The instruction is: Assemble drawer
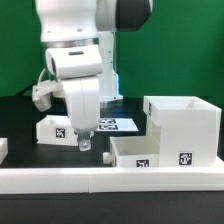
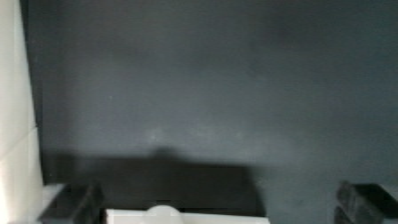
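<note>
My gripper (image 1: 84, 143) hangs low over the dark table between the parts. In the wrist view its dark fingers (image 2: 71, 204) stand wide apart at both sides, and a white piece with a round knob (image 2: 169, 213) shows between them, touching neither. A large open white box (image 1: 185, 122) stands at the exterior view's right. A smaller white drawer box (image 1: 138, 150) with a tag sits at its left side. Another white tagged part (image 1: 55, 127) lies behind the gripper at the left.
The marker board (image 1: 116, 124) lies flat at the back middle. A long white rail (image 1: 100, 181) runs along the front of the table. A white edge (image 2: 15, 100) borders one side of the wrist view. Green backdrop behind.
</note>
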Controlling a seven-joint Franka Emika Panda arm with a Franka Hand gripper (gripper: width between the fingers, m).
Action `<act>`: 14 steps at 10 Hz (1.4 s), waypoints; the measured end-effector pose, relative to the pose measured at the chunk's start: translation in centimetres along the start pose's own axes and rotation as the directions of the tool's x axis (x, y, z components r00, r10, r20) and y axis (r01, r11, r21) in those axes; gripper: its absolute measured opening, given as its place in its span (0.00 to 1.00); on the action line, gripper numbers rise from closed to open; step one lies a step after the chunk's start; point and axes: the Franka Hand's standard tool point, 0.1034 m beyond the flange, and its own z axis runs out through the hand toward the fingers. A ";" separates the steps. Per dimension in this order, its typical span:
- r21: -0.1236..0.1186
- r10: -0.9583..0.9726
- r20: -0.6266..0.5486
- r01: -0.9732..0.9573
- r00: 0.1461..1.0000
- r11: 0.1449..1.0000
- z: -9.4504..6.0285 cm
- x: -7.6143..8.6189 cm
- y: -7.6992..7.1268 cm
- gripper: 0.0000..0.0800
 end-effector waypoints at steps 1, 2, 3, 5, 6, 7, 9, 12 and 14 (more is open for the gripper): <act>0.017 -0.007 -0.043 0.007 0.999 1.000 0.4 -0.2 0.2 0.81; 0.016 -0.002 -0.060 0.003 0.998 1.000 0.7 -0.3 0.6 0.81; 0.019 0.012 -0.060 -0.011 0.998 1.000 1.1 0.8 1.1 0.81; 0.019 0.045 -0.069 -0.043 0.997 0.999 1.5 2.6 2.2 0.81; 0.022 0.074 -0.070 -0.073 0.995 0.997 1.6 3.3 2.5 0.81; 0.022 0.093 -0.071 -0.091 0.993 0.996 1.6 3.6 2.5 0.81; 0.026 0.116 -0.070 -0.114 0.991 0.993 1.7 3.5 2.3 0.81; 0.026 0.117 -0.071 -0.115 0.991 0.993 1.7 3.4 2.3 0.81; 0.023 0.110 -0.078 -0.109 0.991 0.994 2.2 4.0 2.0 0.81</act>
